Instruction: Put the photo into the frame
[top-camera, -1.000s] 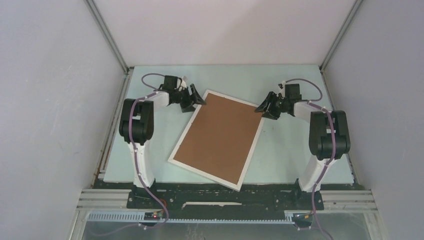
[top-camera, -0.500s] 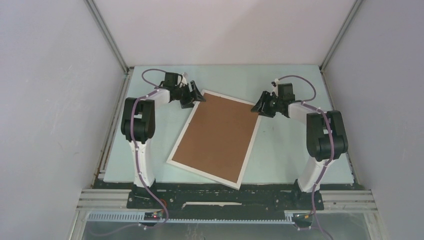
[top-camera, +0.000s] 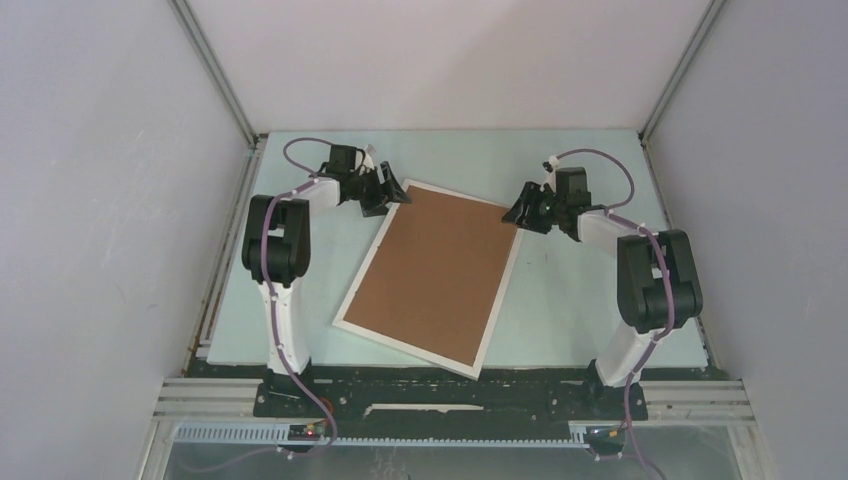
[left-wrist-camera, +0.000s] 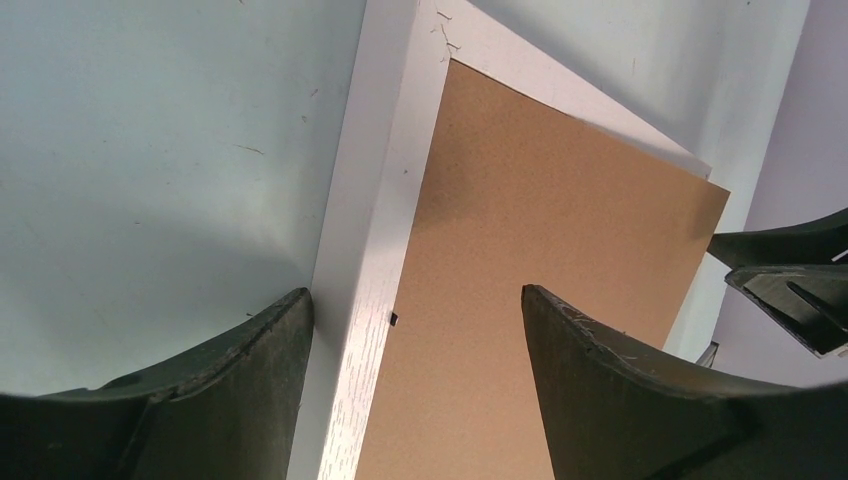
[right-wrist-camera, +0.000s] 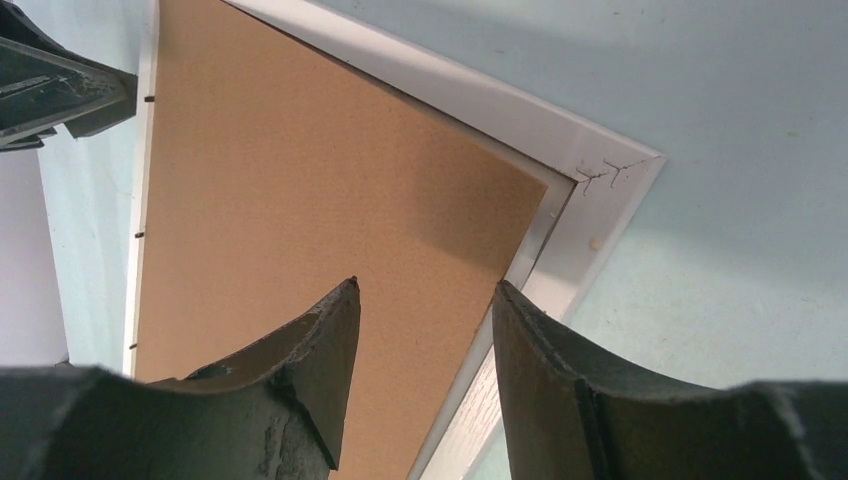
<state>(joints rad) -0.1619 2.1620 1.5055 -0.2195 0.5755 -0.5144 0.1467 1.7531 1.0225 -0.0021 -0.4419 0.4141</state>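
Note:
The white frame (top-camera: 364, 277) lies face down and askew on the table. A brown backing board (top-camera: 435, 275) fills it. The photo is hidden. My left gripper (top-camera: 392, 196) is open at the frame's far left corner. In the left wrist view its fingers straddle the left rail (left-wrist-camera: 375, 230), with the gripper (left-wrist-camera: 412, 292) over the board's edge (left-wrist-camera: 540, 230). My right gripper (top-camera: 517, 213) is open at the far right corner. In the right wrist view it (right-wrist-camera: 426, 284) straddles the right rail (right-wrist-camera: 590, 215) and the board (right-wrist-camera: 300, 180). Neither gripper holds anything.
The pale green table (top-camera: 590, 290) is walled by grey panels on three sides. Metal rails run along its left edge (top-camera: 225, 270) and its near edge. Each wrist view shows the other gripper across the board, the right one in the left wrist view (left-wrist-camera: 790, 280) and the left one in the right wrist view (right-wrist-camera: 60, 90).
My right gripper has shifted a little farther back and left at the frame's far right corner. The frame has slid slightly left. My left gripper has barely moved.

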